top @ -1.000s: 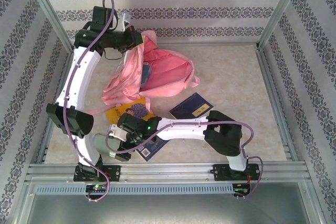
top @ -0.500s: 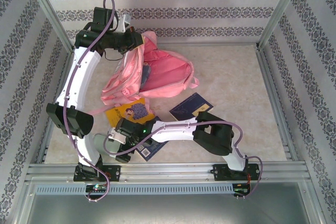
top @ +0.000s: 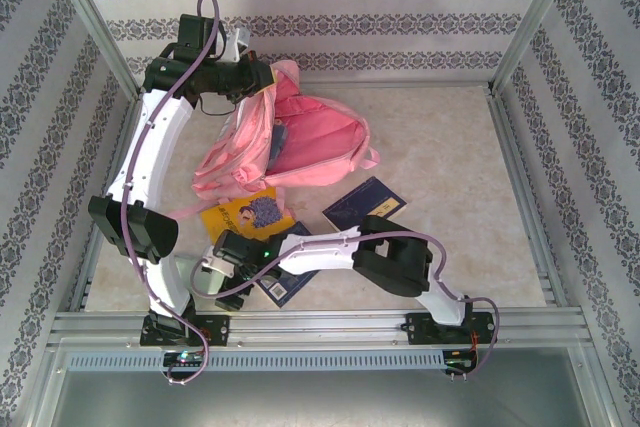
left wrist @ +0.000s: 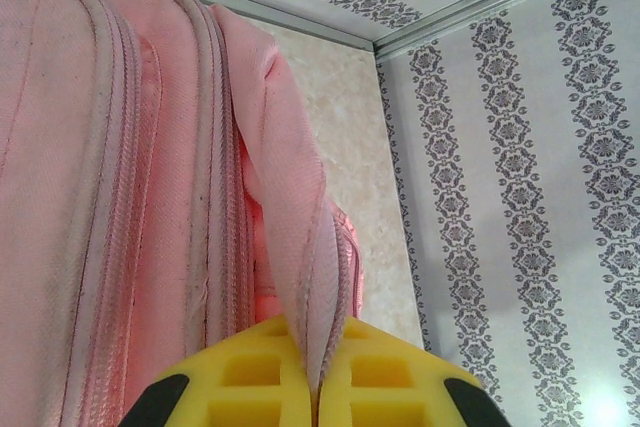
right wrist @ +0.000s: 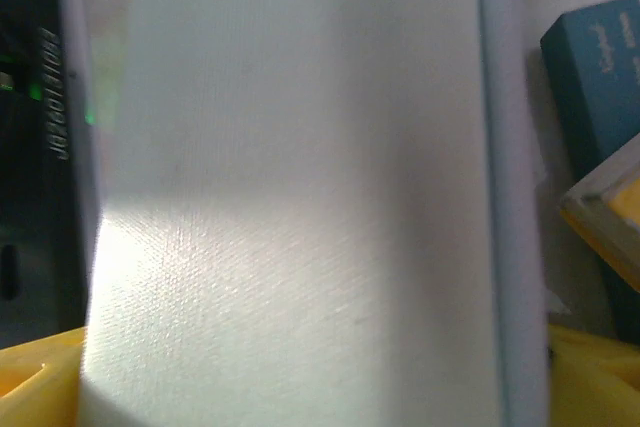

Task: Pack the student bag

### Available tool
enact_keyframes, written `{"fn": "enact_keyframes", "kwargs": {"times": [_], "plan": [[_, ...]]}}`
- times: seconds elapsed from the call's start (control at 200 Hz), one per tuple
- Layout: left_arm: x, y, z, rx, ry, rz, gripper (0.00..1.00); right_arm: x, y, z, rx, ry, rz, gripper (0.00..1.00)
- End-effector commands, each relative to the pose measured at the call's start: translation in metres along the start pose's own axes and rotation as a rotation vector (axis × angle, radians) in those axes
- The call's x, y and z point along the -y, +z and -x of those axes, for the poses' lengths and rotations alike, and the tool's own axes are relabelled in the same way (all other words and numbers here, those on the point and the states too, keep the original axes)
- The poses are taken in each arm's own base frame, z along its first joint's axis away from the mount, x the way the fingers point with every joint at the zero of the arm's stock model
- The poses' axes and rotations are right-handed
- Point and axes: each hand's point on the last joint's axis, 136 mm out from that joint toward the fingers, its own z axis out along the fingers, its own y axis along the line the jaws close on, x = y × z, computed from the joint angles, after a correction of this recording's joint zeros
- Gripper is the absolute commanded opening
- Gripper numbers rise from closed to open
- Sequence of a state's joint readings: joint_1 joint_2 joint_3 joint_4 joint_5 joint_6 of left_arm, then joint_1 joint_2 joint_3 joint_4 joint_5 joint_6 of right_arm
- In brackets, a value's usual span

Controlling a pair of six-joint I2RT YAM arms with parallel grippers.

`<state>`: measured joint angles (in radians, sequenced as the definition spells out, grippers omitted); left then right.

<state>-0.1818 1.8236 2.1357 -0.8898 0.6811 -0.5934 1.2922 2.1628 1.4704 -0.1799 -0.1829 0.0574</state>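
From above, we see the student bag [top: 300,142] lying on the table [top: 450,147] near its far edge, left of the middle. One edge of the bag is raised to the left gripper [top: 262,77]. A yellow book [top: 245,212] lies just beside the bag's near side. A dark blue book [top: 365,202] lies near the middle of the table. The right arm reaches across the near edge, and the right gripper [top: 213,259] sits close to the left arm's base, above another blue book [top: 285,287].

At the left wrist, the left gripper [left wrist: 318,372] has its yellow jaws pressed together on a fold of the student bag [left wrist: 120,197], which rests on the table, clear of the patterned wall [left wrist: 520,147].

At the right wrist, the right gripper [right wrist: 310,387] has its yellow jaws spread wide, with a pale flat surface [right wrist: 290,197] between them. We cannot tell whether they clamp it. A teal book [right wrist: 595,77] shows at the right edge.
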Motion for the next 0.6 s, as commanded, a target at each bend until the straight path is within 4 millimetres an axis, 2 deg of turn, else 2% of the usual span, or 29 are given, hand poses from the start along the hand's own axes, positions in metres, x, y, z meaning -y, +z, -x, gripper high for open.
{"fn": "enact_keyframes", "kwargs": {"times": [0.0, 0.32, 0.465, 0.595], "plan": [[0.033, -0.026, 0.018, 0.098, 0.069, -0.096, 0.00, 0.009, 0.009, -0.010, -0.033, 0.034, -0.033, 0.86], [0.035, -0.027, 0.019, 0.101, 0.070, -0.107, 0.00, -0.003, -0.027, 0.014, 0.051, -0.024, 0.003, 0.48], [0.036, -0.028, 0.019, 0.104, 0.073, -0.109, 0.00, 0.002, -0.047, 0.018, 0.071, -0.053, -0.027, 0.47], [0.038, -0.031, 0.021, 0.112, 0.082, -0.108, 0.00, 0.007, -0.083, 0.030, 0.151, -0.092, -0.077, 0.47]]}}
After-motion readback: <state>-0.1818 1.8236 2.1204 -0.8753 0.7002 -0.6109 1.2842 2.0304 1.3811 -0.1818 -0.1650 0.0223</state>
